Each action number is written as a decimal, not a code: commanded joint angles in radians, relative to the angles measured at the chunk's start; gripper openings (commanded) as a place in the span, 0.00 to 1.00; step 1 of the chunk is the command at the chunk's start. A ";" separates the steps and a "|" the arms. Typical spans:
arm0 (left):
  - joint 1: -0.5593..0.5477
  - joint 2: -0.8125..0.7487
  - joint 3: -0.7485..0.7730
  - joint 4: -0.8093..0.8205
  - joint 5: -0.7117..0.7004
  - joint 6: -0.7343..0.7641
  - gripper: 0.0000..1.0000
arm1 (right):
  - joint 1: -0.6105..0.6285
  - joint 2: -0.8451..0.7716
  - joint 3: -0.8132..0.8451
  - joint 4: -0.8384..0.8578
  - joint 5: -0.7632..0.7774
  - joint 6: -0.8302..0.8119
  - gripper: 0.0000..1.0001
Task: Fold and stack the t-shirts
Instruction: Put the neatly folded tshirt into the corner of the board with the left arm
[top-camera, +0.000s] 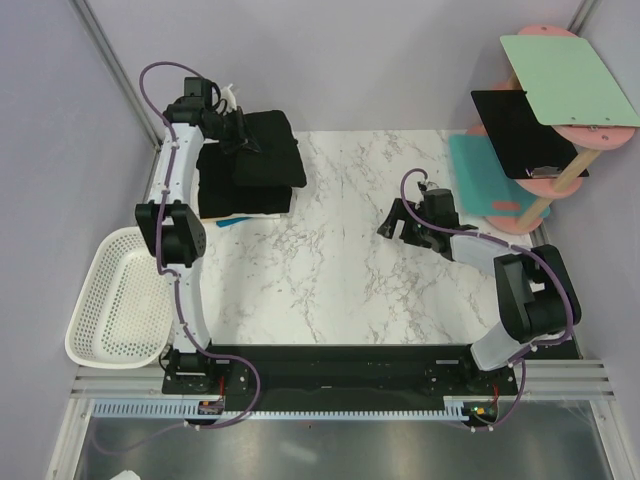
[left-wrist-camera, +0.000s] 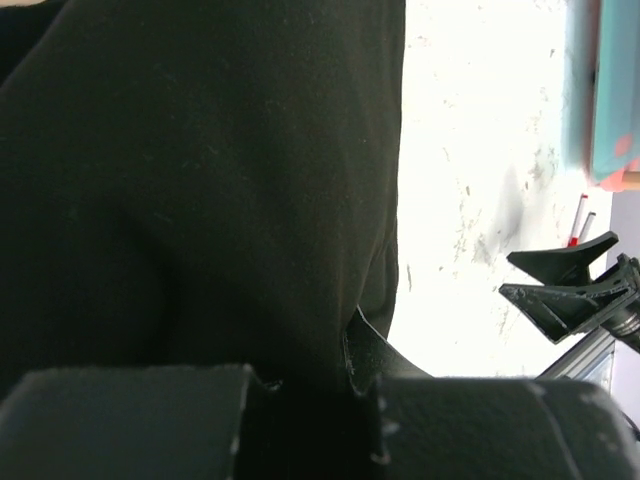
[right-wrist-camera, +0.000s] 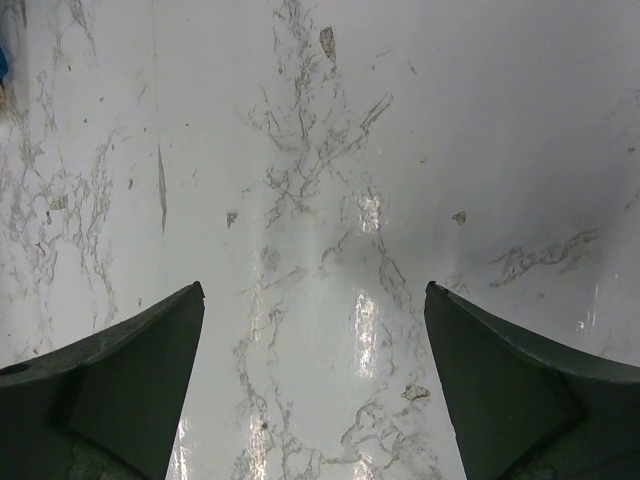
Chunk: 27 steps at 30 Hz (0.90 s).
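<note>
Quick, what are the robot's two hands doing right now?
Left hand: down on the black t-shirts, cloth between its fingers; it is pinching.
Right hand: open, empty, over the marble table.

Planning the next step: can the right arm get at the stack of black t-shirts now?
Probably yes: only bare table lies between the open right hand and the stacked t-shirts. But the left hand is there too and may crowd it.

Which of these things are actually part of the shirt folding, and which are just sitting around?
In the job: black t-shirts, left gripper, right gripper.
Just lying about: white basket, black panel, green panel, teal mat.
</note>
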 joint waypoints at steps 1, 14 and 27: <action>0.106 -0.040 0.027 -0.039 0.042 0.087 0.02 | 0.000 0.020 -0.005 0.053 -0.030 0.005 0.98; 0.240 0.021 -0.007 -0.050 0.007 0.092 0.03 | -0.002 0.062 -0.031 0.076 -0.050 0.019 0.98; 0.189 0.054 -0.051 -0.059 0.074 0.095 0.02 | 0.009 0.108 -0.005 0.096 -0.063 0.037 0.98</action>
